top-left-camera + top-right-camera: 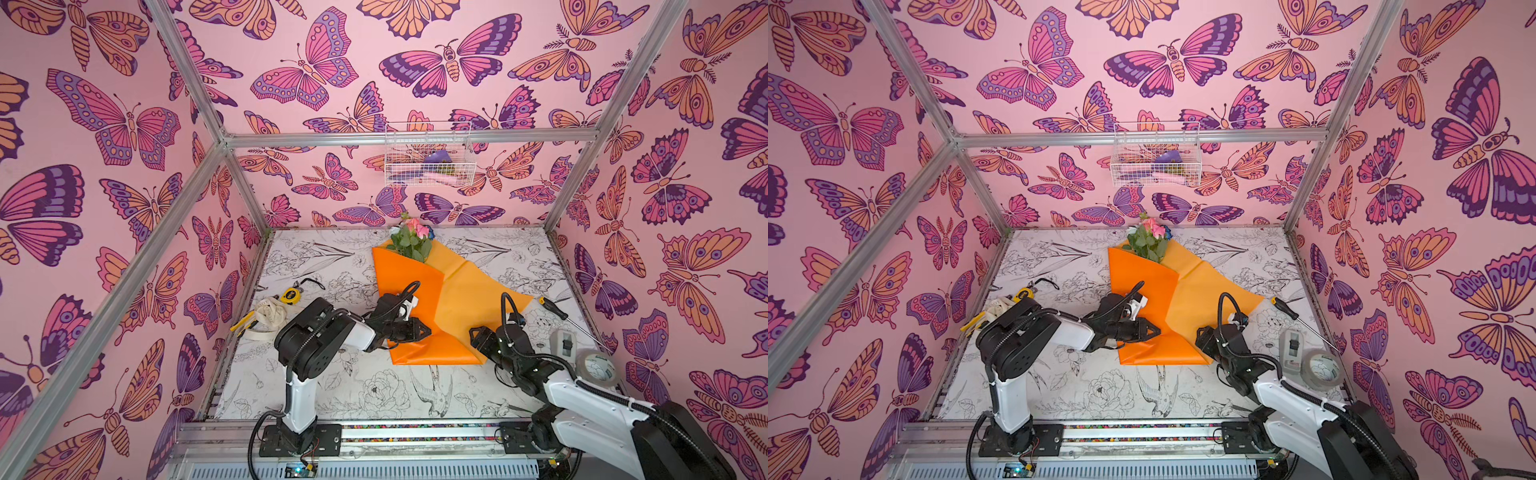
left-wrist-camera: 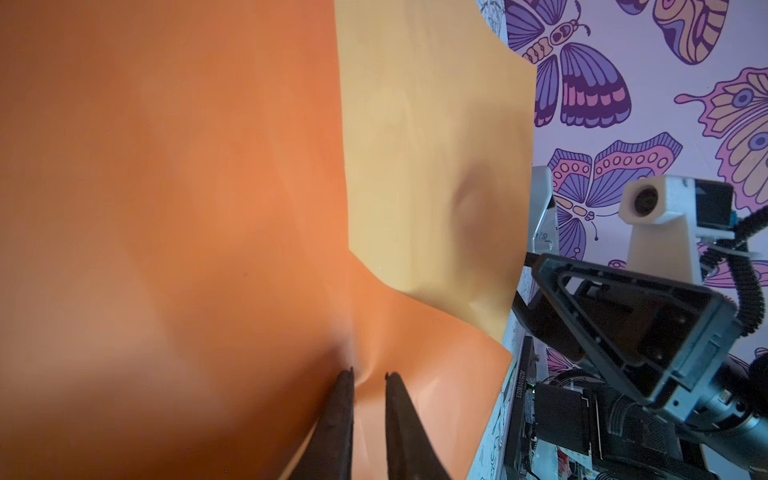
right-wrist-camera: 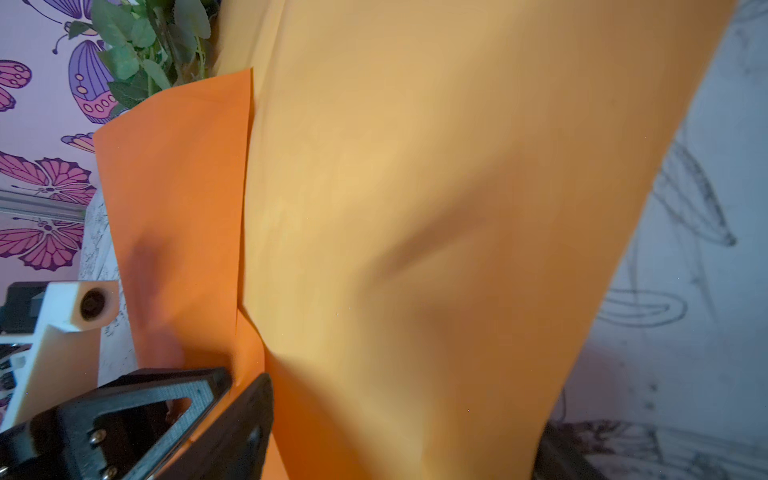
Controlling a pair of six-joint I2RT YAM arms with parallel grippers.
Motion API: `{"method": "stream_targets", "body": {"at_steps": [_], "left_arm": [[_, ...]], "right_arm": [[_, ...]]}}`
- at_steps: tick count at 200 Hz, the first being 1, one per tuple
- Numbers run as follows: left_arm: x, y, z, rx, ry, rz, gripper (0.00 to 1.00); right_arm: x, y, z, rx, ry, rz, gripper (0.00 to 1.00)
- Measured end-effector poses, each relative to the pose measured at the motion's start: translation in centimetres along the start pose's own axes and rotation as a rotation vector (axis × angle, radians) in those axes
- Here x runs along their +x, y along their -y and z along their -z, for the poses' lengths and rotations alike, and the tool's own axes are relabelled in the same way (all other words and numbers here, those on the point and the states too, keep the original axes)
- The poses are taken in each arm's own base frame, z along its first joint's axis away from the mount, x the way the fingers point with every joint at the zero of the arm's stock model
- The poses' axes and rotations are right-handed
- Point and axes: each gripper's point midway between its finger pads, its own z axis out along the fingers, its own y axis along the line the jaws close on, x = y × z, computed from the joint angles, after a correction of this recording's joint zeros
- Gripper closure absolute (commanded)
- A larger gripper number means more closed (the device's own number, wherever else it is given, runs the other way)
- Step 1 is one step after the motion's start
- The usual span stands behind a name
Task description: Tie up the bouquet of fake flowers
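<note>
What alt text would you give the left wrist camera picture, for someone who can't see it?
Two black fingertips of the left gripper pinch a pucker in the orange wrapping paper, which fills most of the frame. A paler flap overlaps it, and beyond its edge are the right gripper and a butterfly-patterned wall.

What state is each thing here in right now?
bouquet of fake flowers: lying in its wrap, no tie visible
orange wrapping paper: bright flap folded over, paler flap spread open
left gripper: shut on a pinch of the folded flap
right gripper: open, at the paper's near corner
screwdriver: lying loose, untouched
wire basket: hanging up, partly filled
</note>
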Motion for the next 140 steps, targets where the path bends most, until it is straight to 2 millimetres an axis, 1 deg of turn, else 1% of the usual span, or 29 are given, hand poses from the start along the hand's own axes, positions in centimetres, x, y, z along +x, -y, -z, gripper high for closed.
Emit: {"method": "stream_targets", "body": {"at_steps": [40, 60, 80, 97, 112, 133, 140], "left_arm": [[0.1, -0.1, 0.0, 0.001, 0.002, 0.002, 0.81], [0.1, -0.1, 0.0, 0.002, 0.003, 0.004, 0.81], [0.1, -0.1, 0.0, 0.002, 0.003, 0.005, 0.81], [0.1, -0.2, 0.0, 0.002, 0.003, 0.004, 0.81], [0.1, -0.2, -0.1, 0.004, 0.003, 0.004, 0.81], [0.1, -0.2, -0.1, 0.006, 0.002, 0.003, 0.81], [0.1, -0.2, -0.1, 0.006, 0.002, 0.003, 0.81]], "right_arm": [[-2.3, -0.3, -1.0, 0.006, 0.03, 0.039, 0.33], [-3.3, -0.3, -1.4, 0.012, 0.042, 0.058, 0.42], [-4.1, -0.7, -1.8, 0.013, 0.048, 0.081, 0.58], [-4.8, -1.1, -2.1, 0.012, 0.052, 0.11, 0.75], [-5.2, -1.6, -2.3, 0.009, 0.053, 0.131, 0.88], [-5.7, -2.3, -2.3, 0.011, 0.046, 0.159, 1.0], [-5.9, -2.7, -2.2, 0.011, 0.039, 0.168, 1.0]]}}
